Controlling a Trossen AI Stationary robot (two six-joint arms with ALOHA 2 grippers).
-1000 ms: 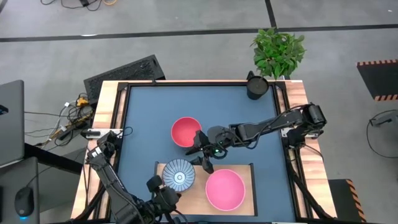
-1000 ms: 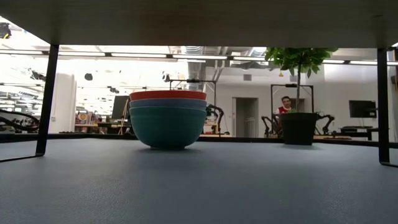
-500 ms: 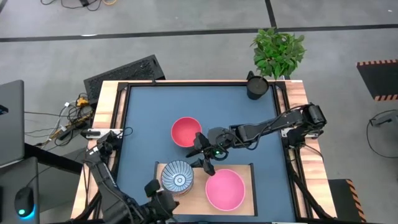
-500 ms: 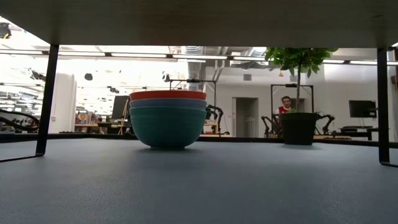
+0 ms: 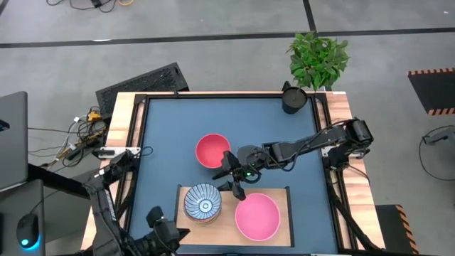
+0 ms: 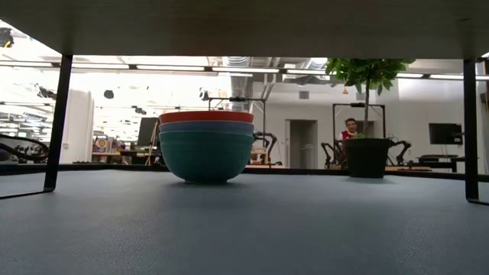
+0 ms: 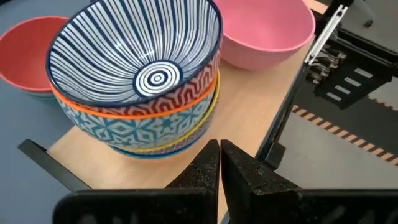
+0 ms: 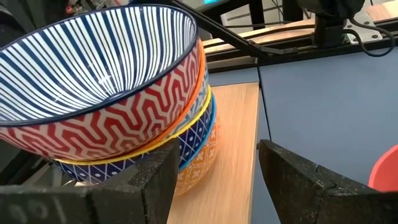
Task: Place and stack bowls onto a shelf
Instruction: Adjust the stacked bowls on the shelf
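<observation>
A stack of small patterned bowls (image 5: 202, 203) is sitting on the pale wooden shelf (image 5: 226, 224), just beside the right tool (image 5: 231, 178), which is hanging above the shelf's far edge with its fingers spread wide and holding nothing. The top bowl (image 7: 140, 59) is showing fine blue-and-white stripes running inward to a ringed centre, with a red zigzag on its outer wall; under it an orange-rimmed bowl with a light-blue geometric pattern and a yellow-rimmed one are nesting. In the right wrist view the stack (image 8: 118, 99) is filling the space ahead of the open fingers (image 8: 298, 180), with an orange lattice bowl at the bottom.

A wide pink bowl (image 5: 257, 216) is resting on the same shelf on the near side of the right tool, next to the stack without touching it. A red bowl (image 5: 212, 150) is standing on the blue counter (image 5: 170, 135) just on the far side of that tool; the low view is showing it as the top of a stack (image 6: 206, 145) with a blue-grey and a teal bowl beneath.

The left tool (image 5: 165, 229) is moving over the shelf's left end, its fingers (image 7: 219, 171) pressed together and empty.

A dark pot (image 5: 293, 98) is standing at the counter's far right corner, well apart from both tools, with a plant (image 5: 318, 58) growing from it. A person in red (image 6: 351, 128) is showing in the room beyond.
</observation>
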